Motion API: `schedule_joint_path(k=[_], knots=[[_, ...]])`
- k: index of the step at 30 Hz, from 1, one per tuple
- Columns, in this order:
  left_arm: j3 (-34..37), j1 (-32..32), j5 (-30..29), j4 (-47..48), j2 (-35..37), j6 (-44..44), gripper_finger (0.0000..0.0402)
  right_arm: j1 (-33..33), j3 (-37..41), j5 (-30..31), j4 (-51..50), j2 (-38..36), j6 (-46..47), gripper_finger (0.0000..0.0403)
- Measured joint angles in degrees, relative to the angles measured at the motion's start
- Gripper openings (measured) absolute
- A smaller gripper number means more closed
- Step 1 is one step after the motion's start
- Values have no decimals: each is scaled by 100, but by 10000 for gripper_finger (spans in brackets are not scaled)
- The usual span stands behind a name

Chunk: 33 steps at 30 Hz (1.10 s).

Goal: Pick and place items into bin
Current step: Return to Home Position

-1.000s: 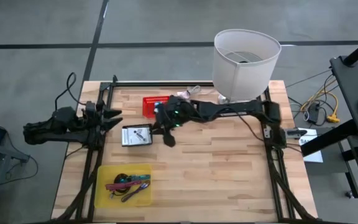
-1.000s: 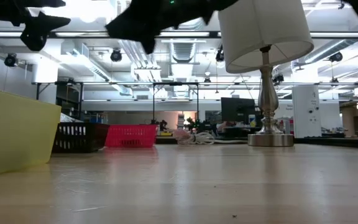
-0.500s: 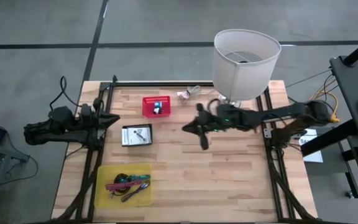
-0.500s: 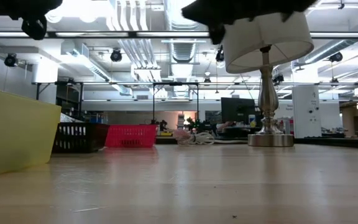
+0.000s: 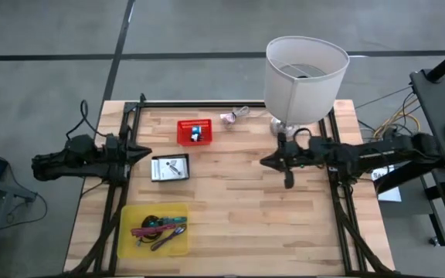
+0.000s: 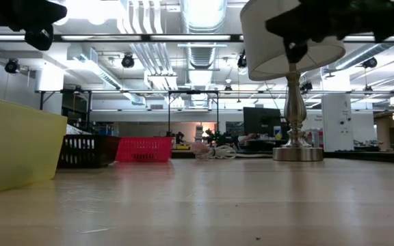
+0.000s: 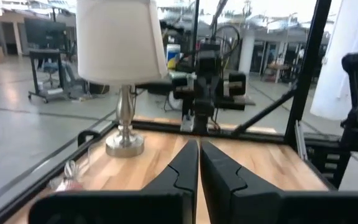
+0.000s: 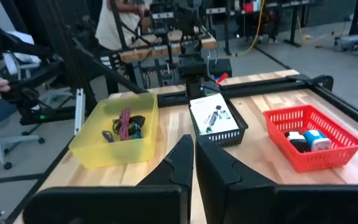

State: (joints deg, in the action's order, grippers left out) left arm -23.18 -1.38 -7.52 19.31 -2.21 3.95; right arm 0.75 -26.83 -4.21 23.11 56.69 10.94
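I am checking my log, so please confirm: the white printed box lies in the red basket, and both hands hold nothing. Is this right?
Not quite. The right wrist view shows the white printed box in the black bin, not in the red basket. The rest stands: the left hand and the right hand hold nothing.

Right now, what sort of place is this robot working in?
Probably a robotics lab or workshop in a large open hall. Exposed ceiling ducts run overhead, other workstations with a monitor stand in the background, and the arms are mounted on a metal-framed wooden table over a bare concrete floor.
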Motion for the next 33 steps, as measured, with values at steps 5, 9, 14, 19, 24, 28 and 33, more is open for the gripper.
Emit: schedule_joint_path(k=[5, 9, 14, 19, 24, 28, 33], knots=[[-4, 0, 9, -26, 48, -31, 0, 0, 705, -2, -11, -1055, 98, 9], [-11, 0, 171, -33, 50, -172, 0, 0, 1317, 223, -17, -2042, 224, 9], [140, 0, 205, -33, 52, -177, 0, 0, 1887, 459, -10, -3075, 300, 9], [683, 0, 175, -834, 54, -138, 0, 0, 2202, 452, -37, -3619, 673, 9], [1217, 0, 100, -1822, 18, -85, 0, 0, 2390, 435, -48, -3771, 1025, 9], [1508, 0, 44, -1876, 37, -22, 0, 0, 2471, 434, -59, -3744, 894, 9], [1889, 0, 40, -2366, 61, 24, 0, 0, 2483, 433, -23, -3754, 564, 8]])
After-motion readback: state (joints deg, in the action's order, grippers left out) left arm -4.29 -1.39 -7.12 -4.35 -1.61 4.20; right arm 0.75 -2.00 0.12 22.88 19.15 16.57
